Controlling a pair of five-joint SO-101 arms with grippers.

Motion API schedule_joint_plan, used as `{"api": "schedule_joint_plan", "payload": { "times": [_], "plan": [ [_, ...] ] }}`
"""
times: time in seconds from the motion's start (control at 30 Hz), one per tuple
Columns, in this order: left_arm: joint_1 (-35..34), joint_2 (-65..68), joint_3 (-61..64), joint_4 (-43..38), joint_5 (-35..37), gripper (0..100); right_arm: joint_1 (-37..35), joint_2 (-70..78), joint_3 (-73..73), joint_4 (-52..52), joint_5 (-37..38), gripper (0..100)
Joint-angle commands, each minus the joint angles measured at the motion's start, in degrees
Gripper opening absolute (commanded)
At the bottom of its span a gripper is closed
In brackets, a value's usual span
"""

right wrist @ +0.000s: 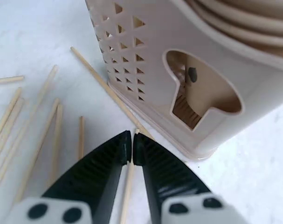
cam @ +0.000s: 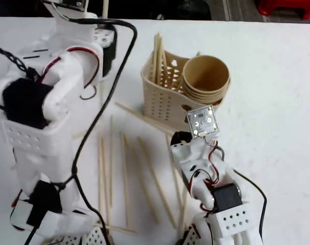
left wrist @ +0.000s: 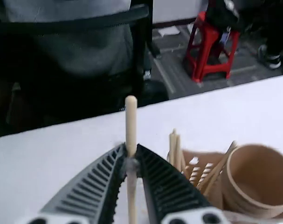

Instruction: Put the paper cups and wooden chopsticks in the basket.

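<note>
Paper cups (cam: 207,76) sit nested in one stack inside the basket (cam: 162,99). At least three rims can be counted from above, though the exact number of cups is hard to make out. The basket stands on the white worktop (cam: 277,127), and three or four wooden sticks stand on end in its far corner (cam: 157,56). About nine loose chopsticks (cam: 125,178) lie scattered on the worktop in front of the basket. Several are cut off by the arms, so that count is rough. One long stick (cam: 144,118) lies slantwise just beside the basket's base. The left end effector (left wrist: 131,155) is clamped on one upright chopstick (left wrist: 130,116), whose rounded top rises above the jaws. In the high view this stick (cam: 105,7) pokes up behind the left arm and is cropped at the frame edge. The left wrist view also takes in the cup stack (left wrist: 258,179) and the tips of the standing sticks (left wrist: 174,147). The right end effector (right wrist: 132,141) is low over the worktop, close to the basket's wall (right wrist: 132,56), with its jaws drawn together. A stick (right wrist: 127,191) lies in line with the slit beneath them, and whether it is pinched cannot be told. The right wrist view adds the handle cut-out (right wrist: 202,91) in the basket's side, with a cup's wall seen through it.
</note>
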Motion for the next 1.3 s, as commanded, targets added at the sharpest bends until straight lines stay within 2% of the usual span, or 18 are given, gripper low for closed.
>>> {"api": "schedule_joint_plan", "payload": {
  "times": [0.0,0.27,0.63,0.8,1.07,1.2,1.27],
  "plan": [
    [4.18,0.22,-3.08,-8.97,5.36,2,0.57,-0.84,-0.44,0.04,0.26,1.8],
    [7.87,0.48,-2.46,-20.4,10.2,2,0.57,-0.84,-0.44,0.04,0.53,1.8],
    [7.52,8.22,2.55,-27.69,11.78,3,0.48,-0.84,-0.44,0.04,0.62,1.8],
    [7.43,10.51,2.29,-28.13,11.87,11,0.48,-0.84,-0.44,0.04,0.62,1.8],
    [7.34,10.59,2.64,-28.31,11.52,12,0.48,-0.84,-0.44,0.04,0.62,1.8],
    [5.67,10.42,0.88,-24.62,11.43,12,0.48,-0.84,-0.44,0.04,0.62,1.8],
    [4.09,10.42,-1.58,-20.31,11.43,12,0.48,-0.84,-0.44,0.04,0.62,1.8]
  ]
}}
